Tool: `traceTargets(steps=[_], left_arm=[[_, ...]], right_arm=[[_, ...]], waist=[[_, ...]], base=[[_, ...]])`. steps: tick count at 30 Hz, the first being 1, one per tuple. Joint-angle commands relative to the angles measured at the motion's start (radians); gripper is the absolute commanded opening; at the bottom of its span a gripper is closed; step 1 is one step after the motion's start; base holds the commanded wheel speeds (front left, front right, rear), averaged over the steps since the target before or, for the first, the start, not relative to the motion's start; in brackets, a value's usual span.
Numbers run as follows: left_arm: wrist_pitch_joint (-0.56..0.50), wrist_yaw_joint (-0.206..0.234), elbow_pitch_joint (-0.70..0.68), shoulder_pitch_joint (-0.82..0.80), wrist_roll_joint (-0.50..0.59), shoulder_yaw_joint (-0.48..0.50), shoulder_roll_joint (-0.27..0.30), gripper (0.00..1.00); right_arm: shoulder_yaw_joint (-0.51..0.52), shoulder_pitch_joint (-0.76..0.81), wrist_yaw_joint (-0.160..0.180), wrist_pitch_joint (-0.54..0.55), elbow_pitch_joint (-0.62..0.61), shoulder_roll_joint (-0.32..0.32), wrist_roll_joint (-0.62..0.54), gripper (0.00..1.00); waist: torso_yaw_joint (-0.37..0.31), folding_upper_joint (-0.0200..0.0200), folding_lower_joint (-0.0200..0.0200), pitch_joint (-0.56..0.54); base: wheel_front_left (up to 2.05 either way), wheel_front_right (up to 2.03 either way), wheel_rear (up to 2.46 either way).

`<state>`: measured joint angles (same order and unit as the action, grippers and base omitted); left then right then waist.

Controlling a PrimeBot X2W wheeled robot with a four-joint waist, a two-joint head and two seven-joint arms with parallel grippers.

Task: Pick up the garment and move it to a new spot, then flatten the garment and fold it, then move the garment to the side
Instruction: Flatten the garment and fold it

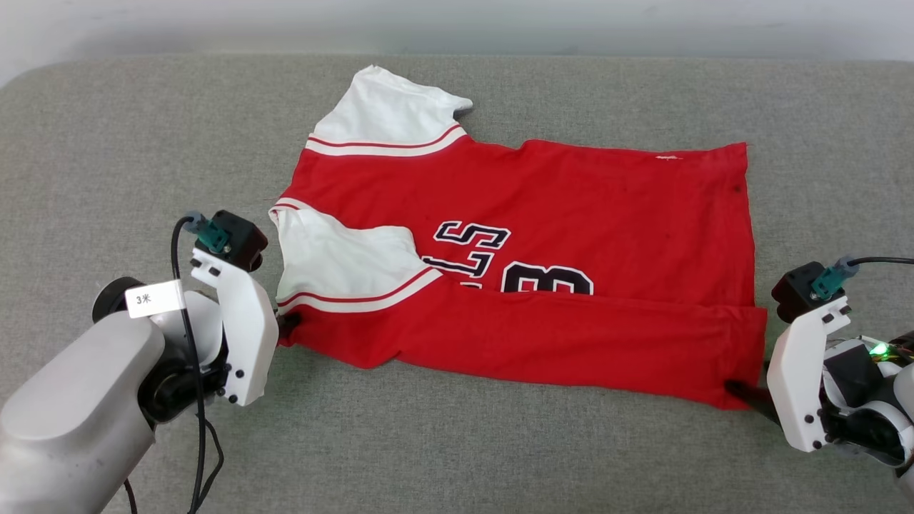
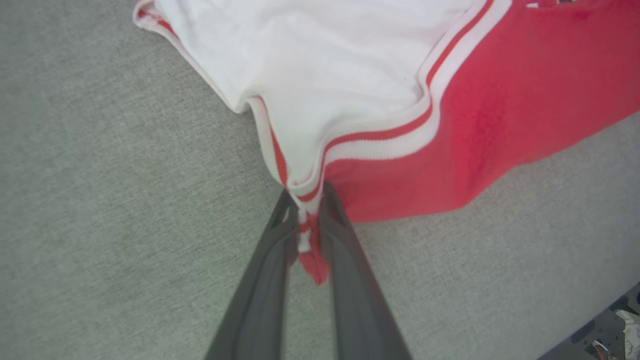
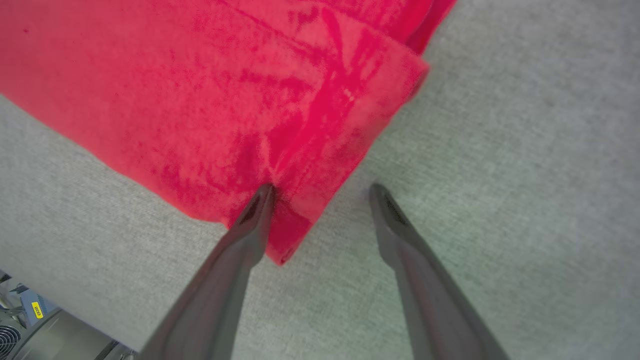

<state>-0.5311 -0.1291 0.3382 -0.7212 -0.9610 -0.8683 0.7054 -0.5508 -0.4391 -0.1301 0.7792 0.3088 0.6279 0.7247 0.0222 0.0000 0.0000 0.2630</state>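
Garment [image 1: 571, 207]: spread flat across the middle of the grey fabric counter [image 1: 107, 143], collar end toward the left, hem toward the right.
Near edge: doubled over onto the front in one long red band, hiding the lower part of the black letters and the 3.
Sleeves: far white sleeve [image 1: 389, 107] lying out flat at the back; near white sleeve [image 1: 343, 264] folded in over the chest.
Left claw [image 2: 306, 192]: clamped tight on the garment, right where the striped trim of the near sleeve meets the red body, with a tuft of red-and-white cloth pinched between the two dark fingers.
Left claw position: at the garment's near left corner, low over the counter, cloth gathered to a point at the tips.
Right claw [image 3: 322, 187]: jaws spread wide, gripping nothing.
Right claw position: at the near right corner of the folded band, one fingertip [image 3: 262, 195] resting on red cloth, the other [image 3: 380, 192] on bare counter just beside the hem corner.
Between the claws: folded band running along the near edge, one end at each.
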Motion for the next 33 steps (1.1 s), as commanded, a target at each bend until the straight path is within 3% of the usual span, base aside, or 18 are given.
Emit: traceTargets(steps=[1, 15, 27, 33], left_arm=[[0.015, 0.000, 0.009, 0.020, -0.004, 0.003, -0.004, 0.00], [0.056, 0.008, -0.007, 0.108, -0.039, 0.012, 0.050, 0.00], [0.101, 0.081, -0.159, 0.301, -0.077, -0.002, 0.130, 0.00], [0.130, 0.119, -0.214, 0.396, -0.101, -0.012, 0.144, 0.00]], right_arm=[[-0.042, 0.021, -0.002, -0.025, 0.030, -0.046, 0.020, 0.00], [0.010, 0.044, 0.000, -0.161, -0.048, 0.051, 0.110, 0.00], [0.118, 0.240, 0.000, -0.134, -0.196, 0.145, 0.152, 0.00], [0.185, 0.362, 0.000, -0.096, -0.254, 0.150, 0.138, 0.00]], waist=[[-0.005, 0.0000, 0.0000, -0.006], [-0.023, 0.0000, 0.0000, -0.123], [-0.023, 0.0000, 0.0000, -0.205], [-0.017, 0.0000, 0.0000, -0.210]], base=[[0.00, 0.00, 0.00], [0.00, 0.00, 0.00], [0.00, 0.00, 0.00], [0.00, 0.00, 0.00]])
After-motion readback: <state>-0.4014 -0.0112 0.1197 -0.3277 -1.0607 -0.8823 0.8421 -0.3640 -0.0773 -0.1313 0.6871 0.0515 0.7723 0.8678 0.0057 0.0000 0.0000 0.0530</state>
